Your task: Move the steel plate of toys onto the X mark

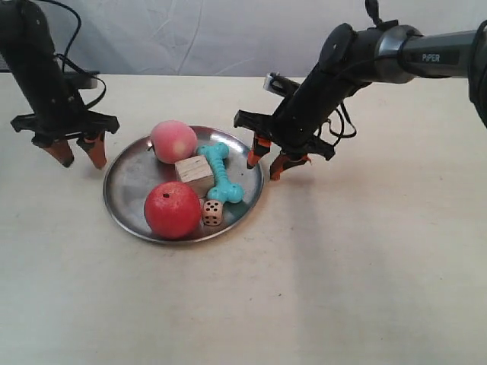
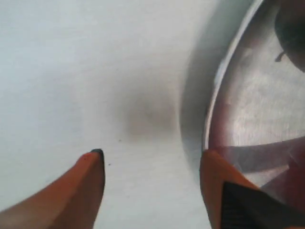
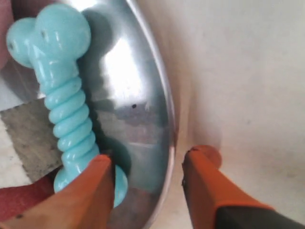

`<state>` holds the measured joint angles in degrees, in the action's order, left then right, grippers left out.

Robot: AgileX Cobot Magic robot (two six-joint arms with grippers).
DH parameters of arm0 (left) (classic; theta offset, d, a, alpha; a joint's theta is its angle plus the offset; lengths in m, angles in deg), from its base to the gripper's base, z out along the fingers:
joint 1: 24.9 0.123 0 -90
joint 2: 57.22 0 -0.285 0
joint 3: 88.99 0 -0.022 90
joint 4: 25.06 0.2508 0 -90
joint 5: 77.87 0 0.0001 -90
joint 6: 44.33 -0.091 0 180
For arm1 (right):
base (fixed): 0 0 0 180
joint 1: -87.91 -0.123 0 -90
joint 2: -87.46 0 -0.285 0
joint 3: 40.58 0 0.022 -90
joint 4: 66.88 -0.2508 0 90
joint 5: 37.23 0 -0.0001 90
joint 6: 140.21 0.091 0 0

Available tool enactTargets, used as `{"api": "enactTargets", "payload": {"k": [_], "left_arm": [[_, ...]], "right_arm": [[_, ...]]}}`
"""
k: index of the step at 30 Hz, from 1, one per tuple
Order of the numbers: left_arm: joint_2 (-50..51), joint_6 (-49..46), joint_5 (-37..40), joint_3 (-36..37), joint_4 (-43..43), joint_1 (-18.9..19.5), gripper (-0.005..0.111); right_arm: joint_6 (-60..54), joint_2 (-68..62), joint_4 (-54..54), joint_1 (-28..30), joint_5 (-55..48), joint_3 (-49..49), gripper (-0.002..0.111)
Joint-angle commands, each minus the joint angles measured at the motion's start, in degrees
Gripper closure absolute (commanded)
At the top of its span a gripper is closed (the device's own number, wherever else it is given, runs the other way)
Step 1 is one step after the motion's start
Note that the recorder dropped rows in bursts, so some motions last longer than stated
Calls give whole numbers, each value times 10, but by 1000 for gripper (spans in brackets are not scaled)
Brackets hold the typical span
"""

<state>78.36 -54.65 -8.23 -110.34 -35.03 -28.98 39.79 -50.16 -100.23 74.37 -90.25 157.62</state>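
Your right tool (image 3: 148,157) stands open and empty, straddling the rim of the steel plate (image 1: 129,179), which sits centre-left in the exterior frame. Lower squarely, keeping the inner finger off the turquoise bone (image 3: 66,109), before pinching. Your left tool (image 2: 152,153) gapes empty just beside the opposite rim. Bare surface (image 1: 365,266) spreads lower right; no X mark shows.

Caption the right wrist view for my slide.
Open right gripper straddling the steel plate rim, beside the turquoise bone.
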Motion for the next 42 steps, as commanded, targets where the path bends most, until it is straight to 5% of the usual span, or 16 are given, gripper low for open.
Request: {"api": "enactTargets", "payload": {"k": [1, 4, 9, 11, 19, 26, 33, 42], "left_arm": [[-57, 13, 3, 3, 6, 12, 54], [-107, 27, 3, 24, 4, 11, 65], [-218, 9, 3, 109, -12, 4, 95], [-279, -23, -46, 167, -24, -1, 106], [-540, -77, -281, 416, -76, -28, 107], [-673, -93, -352, 570, -80, -31, 107], [-702, -93, -381, 651, -102, -31, 107], [-702, -93, -382, 660, -82, -31, 107]], "right_arm": [[0, 63, 90, 4, 9, 5, 63], [0, 106, 150, 4, -23, 3, 67], [0, 218, 182, -2, 14, -72, 106], [0, 278, 188, -9, 57, -133, 108], [0, 527, 226, -42, 270, -430, 108], [0, 668, 223, -42, 382, -603, 108], [0, 761, 223, -42, 423, -700, 108], [0, 782, 223, -42, 398, -712, 108]]}}
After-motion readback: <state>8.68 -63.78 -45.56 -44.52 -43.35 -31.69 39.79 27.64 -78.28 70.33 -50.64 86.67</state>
